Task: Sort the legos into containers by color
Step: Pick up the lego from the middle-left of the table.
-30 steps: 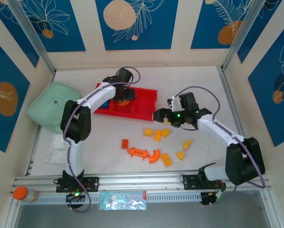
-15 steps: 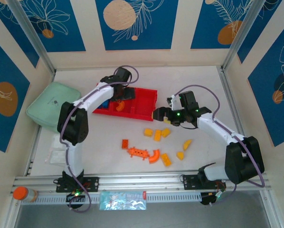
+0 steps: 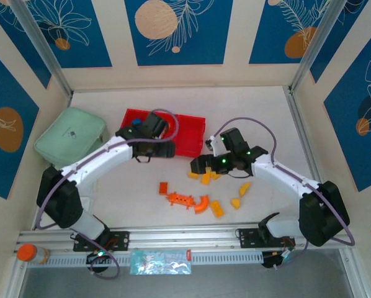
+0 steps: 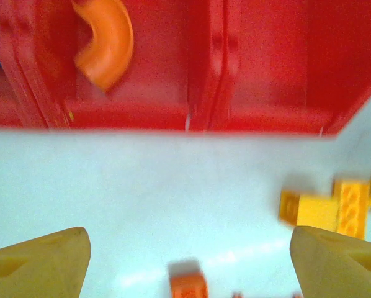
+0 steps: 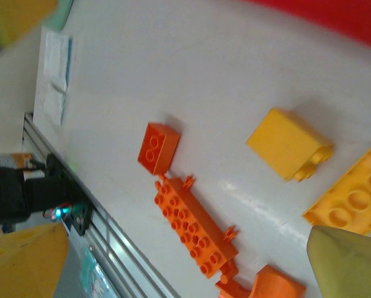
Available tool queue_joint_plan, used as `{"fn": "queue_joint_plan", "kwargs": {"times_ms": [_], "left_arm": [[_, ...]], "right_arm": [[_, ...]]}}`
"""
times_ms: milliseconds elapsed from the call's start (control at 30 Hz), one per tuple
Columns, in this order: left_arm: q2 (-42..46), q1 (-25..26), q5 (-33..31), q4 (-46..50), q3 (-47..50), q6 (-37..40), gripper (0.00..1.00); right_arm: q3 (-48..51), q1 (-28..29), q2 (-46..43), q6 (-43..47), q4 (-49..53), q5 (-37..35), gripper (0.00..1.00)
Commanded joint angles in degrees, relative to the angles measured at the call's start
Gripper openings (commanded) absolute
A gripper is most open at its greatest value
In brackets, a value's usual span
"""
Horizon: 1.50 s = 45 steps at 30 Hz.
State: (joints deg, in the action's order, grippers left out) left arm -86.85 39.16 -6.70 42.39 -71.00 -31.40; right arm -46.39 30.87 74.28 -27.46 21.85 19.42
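At the far middle of the tabletop [image 3: 266, 112], the red tray [image 3: 192, 127] holds a curved orange brick [image 4: 105, 40] in its middle compartment. The left gripper [image 3: 165, 149] hangs just off the tray's near wall, jaws spread wide with nothing between them. The right gripper [image 3: 196, 166], also wide open and empty, sits low over the loose legos [image 3: 205, 177] between tray and near edge, yellow bricks lying beneath it.

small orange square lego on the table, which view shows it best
Right wrist view: the small orange square lego is whole and sharp, studs showing. Top external gives a tiny speck; left wrist has it blurred, cut by the bottom edge.
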Motion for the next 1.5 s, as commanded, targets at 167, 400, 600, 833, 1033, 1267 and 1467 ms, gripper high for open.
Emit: {"fn": "queue_joint_plan", "kwargs": {"times_ms": [167, 400, 600, 833, 1033, 1267, 1467], "left_arm": [[3.5, 8.3, -0.6, 4.1, 10.0, -4.9, 0.83], [-0.6, 10.6, 0.5, -2.5, 14.7, -8.0, 0.77], [-5.5, 10.6, -0.6, -4.6, 15.0, -8.0, 0.72], [-9.0, 10.6, -1.1, -6.9, 15.2, -7.3, 0.62], [-10.1, 10.6, -0.7, -7.7, 15.5, -7.6, 0.50], [-8.5, 10.6, -0.9, -7.6, 16.4, -8.0, 0.37], [-5.3, 10.4, -0.7, -7.7, 16.7, -7.6, 0.25]], "right_arm": [[7.2, 5.7, -1.5, -1.6, -9.9, -1.9, 0.99], [8.3, 6.0, -0.8, -2.4, -12.6, -3.5, 0.99], [8.7, 5.3, -1.9, -2.2, -12.0, -4.7, 0.99], [9.5, 3.4, -2.6, -2.4, -12.1, -4.4, 0.99], [9.5, 2.5, -1.9, -2.3, -12.4, -3.4, 0.99], [9.1, 1.8, -2.1, -2.3, -12.4, -2.9, 0.99], [8.5, 0.8, -3.9, -2.9, -11.7, -2.0, 0.99]]}}
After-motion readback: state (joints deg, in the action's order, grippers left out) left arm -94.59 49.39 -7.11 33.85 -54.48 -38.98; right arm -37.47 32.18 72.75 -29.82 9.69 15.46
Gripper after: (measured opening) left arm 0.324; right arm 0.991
